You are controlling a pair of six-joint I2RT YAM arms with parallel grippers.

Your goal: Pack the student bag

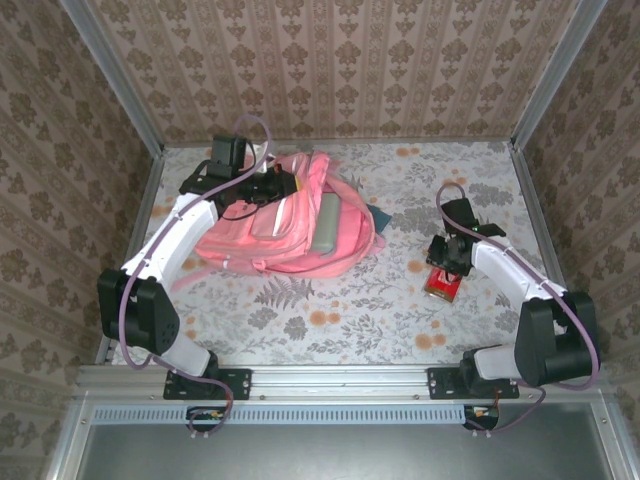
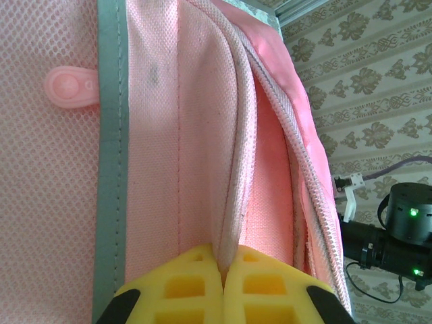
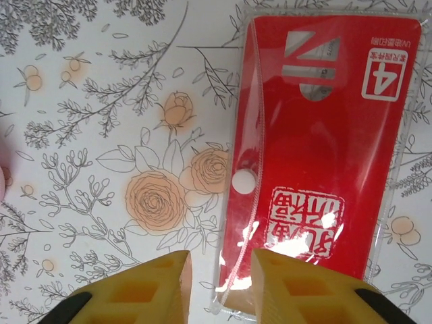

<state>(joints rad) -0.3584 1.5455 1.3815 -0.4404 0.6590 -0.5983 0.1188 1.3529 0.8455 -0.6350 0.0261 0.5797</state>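
From above we see the student bag (image 1: 290, 225) at the far left of the table (image 1: 400, 310); closer up, the left gripper (image 2: 225, 263) pinches its zipper fold, and the right gripper (image 3: 219, 270) stands slightly parted over the edge of a red packet (image 3: 324, 135).

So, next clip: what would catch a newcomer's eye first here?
First the large pink fabric backpack lying at the table's back left, a fold beside its zipper pinched in the left gripper. Then the flat red packet in clear plastic on the flowered tablecloth at the right, with the right gripper open over its edge.
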